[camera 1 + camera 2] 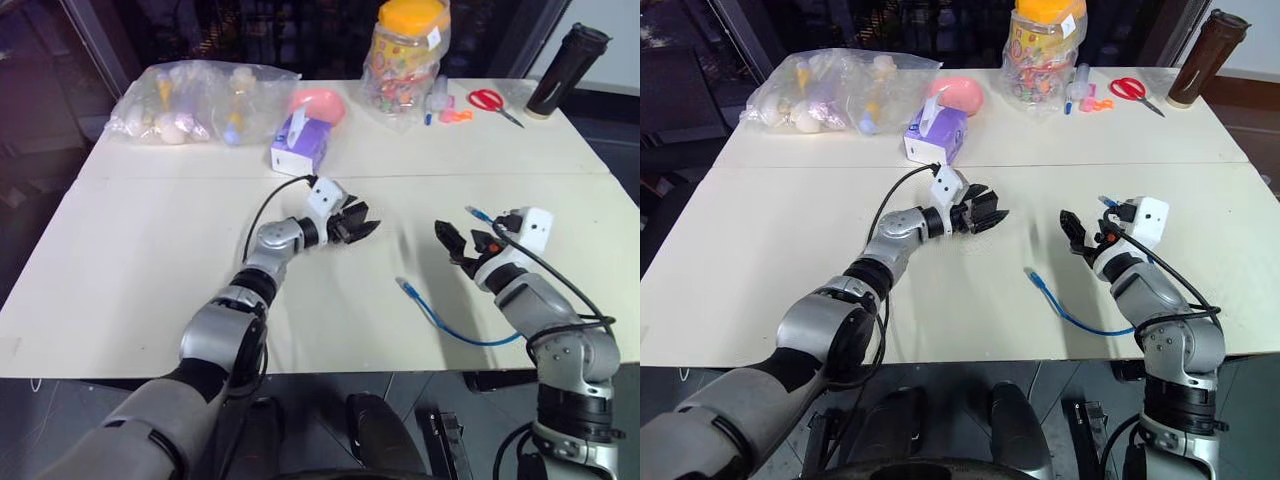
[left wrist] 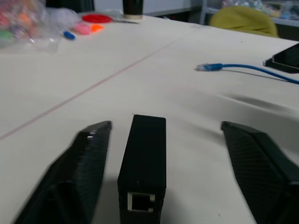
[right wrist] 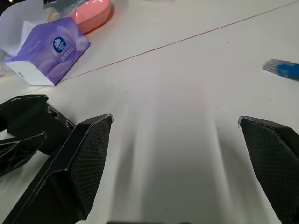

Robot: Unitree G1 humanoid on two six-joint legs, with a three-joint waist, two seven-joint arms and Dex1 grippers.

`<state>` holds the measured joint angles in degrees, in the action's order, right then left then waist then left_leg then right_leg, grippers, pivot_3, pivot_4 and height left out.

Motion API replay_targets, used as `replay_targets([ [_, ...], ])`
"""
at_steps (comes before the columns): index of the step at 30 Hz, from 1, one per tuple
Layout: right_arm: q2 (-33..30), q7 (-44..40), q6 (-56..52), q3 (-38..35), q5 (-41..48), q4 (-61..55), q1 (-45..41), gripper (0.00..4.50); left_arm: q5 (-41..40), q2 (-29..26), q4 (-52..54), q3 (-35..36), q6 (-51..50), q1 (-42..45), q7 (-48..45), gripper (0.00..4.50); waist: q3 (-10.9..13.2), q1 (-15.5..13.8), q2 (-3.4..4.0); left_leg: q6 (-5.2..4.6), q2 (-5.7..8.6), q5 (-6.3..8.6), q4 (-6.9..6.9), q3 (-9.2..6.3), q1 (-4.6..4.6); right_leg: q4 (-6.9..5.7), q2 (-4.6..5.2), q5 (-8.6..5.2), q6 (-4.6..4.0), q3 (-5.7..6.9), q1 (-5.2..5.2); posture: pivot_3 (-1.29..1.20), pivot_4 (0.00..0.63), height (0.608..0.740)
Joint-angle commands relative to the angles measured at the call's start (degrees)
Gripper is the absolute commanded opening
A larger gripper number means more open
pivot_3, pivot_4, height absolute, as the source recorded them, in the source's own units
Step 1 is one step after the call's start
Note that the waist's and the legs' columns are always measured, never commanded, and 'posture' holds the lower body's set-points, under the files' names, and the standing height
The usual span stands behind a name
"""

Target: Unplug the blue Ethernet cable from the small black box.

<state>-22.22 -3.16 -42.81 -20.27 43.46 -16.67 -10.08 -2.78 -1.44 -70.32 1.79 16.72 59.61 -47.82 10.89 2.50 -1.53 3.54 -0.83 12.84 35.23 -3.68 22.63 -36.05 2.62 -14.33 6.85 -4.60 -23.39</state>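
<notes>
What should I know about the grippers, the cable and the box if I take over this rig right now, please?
Left gripper: open, with the small black box lying loose on the table between its fingers, its socket empty.
Right gripper: open, holding nothing.
Blue Ethernet cable: on the table by the right arm, one plug end lying free, apart from the box.
Done: cable is out of the box, both released.
Left: apparently only to draw the arms back.

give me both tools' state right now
Left tool: open, small black box between its fingers, not gripped.
Right tool: open, empty.
</notes>
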Motion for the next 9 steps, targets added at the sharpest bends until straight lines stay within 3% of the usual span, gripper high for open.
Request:
replay_targets([
  [1, -0.48, -2.73, 1.7, -1.04, 0.57, -5.01, 1.85, 4.5, -2.97, -2.88, 7.74, 1.02, -3.17, -0.02, -5.87, 3.83, 0.0, 0.04, 0.0, 0.0, 0.0, 0.0, -0.01, 0.0, -0.01, -0.01, 0.0, 0.0, 0.0, 0.0, 0.0, 0.0, 0.15, 0.739],
  [4, -1.84, -6.66, 2.19, 0.36, 0.33, -8.41, 4.94, 4.5, -4.81, -6.29, 18.04, -0.04, -8.36, -4.05, -10.89, 3.83, -0.01, 0.02, 0.01, 0.0, -0.01, 0.0, 0.0, 0.0, -0.02, -0.01, 0.0, 0.0, 0.0, 0.0, 0.02, 0.0, 0.15, 0.739],
  [9, -6.19, -15.04, 3.18, 4.6, -0.86, -16.13, 11.36, 4.5, -9.78, -14.64, 40.83, -0.48, -27.31, -13.91, -14.74, 3.83, -0.01, 0.17, 0.02, 0.0, -0.06, 0.0, -0.05, 0.0, -0.07, -0.05, -0.02, -0.01, -0.02, -0.01, 0.02, 0.0, 0.15, 0.739],
])
